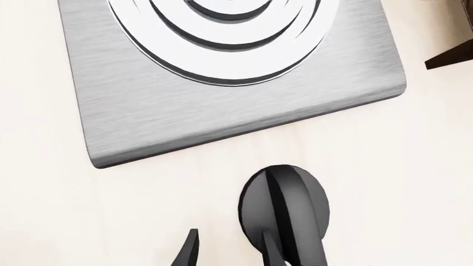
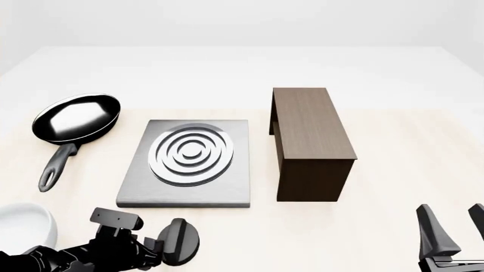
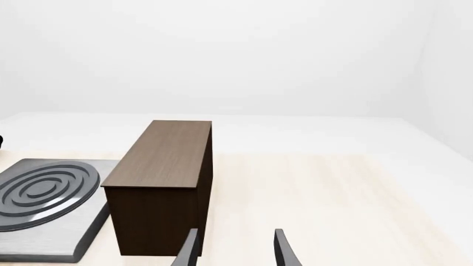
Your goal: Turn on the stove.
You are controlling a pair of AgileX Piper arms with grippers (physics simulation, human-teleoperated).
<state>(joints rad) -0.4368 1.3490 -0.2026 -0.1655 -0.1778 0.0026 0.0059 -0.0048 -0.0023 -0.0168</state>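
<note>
The stove [image 2: 136, 190] is a flat grey metal slab with a round burner [image 2: 190, 152] of silver rings, left of the table's middle. Its separate black ridged knob [image 2: 181, 241] stands on the table just in front of the slab. In the left wrist view the slab [image 1: 148, 111] lies beyond the knob [image 1: 284, 205]. My left gripper [image 1: 230, 252] is open at the knob: one finger lies over the knob's face, the other beside it over bare table. My right gripper [image 2: 456, 226] is open and empty at the front right, far from the stove.
A black frying pan [image 2: 76, 119] lies left of the stove, handle toward me. A tall dark brown wooden block [image 2: 310, 130] stands right of the stove and also shows in the right wrist view [image 3: 166, 183]. A white bowl [image 2: 22, 232] sits at the front left corner.
</note>
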